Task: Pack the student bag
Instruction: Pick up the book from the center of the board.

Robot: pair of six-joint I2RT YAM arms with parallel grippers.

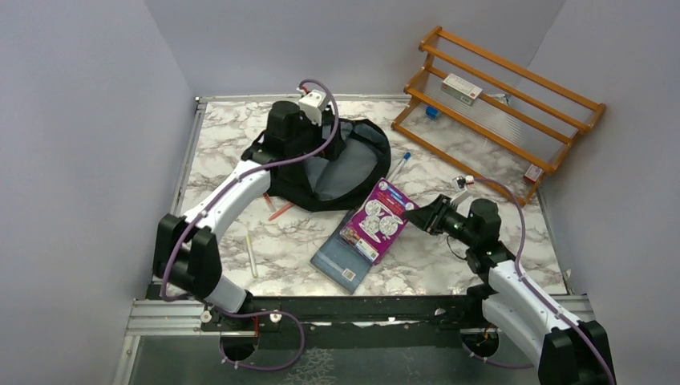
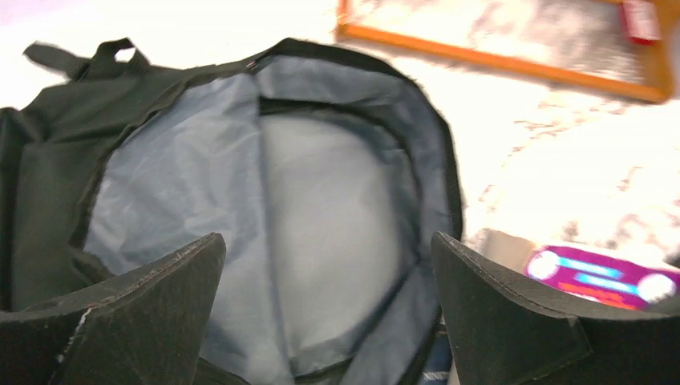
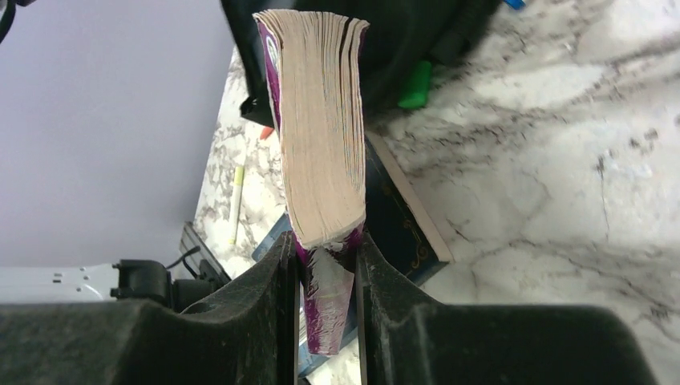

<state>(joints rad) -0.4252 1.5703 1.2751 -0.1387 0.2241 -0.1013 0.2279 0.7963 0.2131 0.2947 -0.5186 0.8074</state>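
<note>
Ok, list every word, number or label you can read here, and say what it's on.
None is legible.
On the purple book in the right gripper: cover print, too small.
On the blue book: a white label, too small.
On the white box on the rack: markings, blurred.
On the bag: none seen.

White-grey marbled table (image 1: 232, 144), metal rail (image 1: 160, 318) along its near edge. Plain pale lilac walls (image 1: 80, 120) close it in on the left, far and right. Orange wooden rack (image 1: 521, 70) at far right. Even, soft light.
</note>
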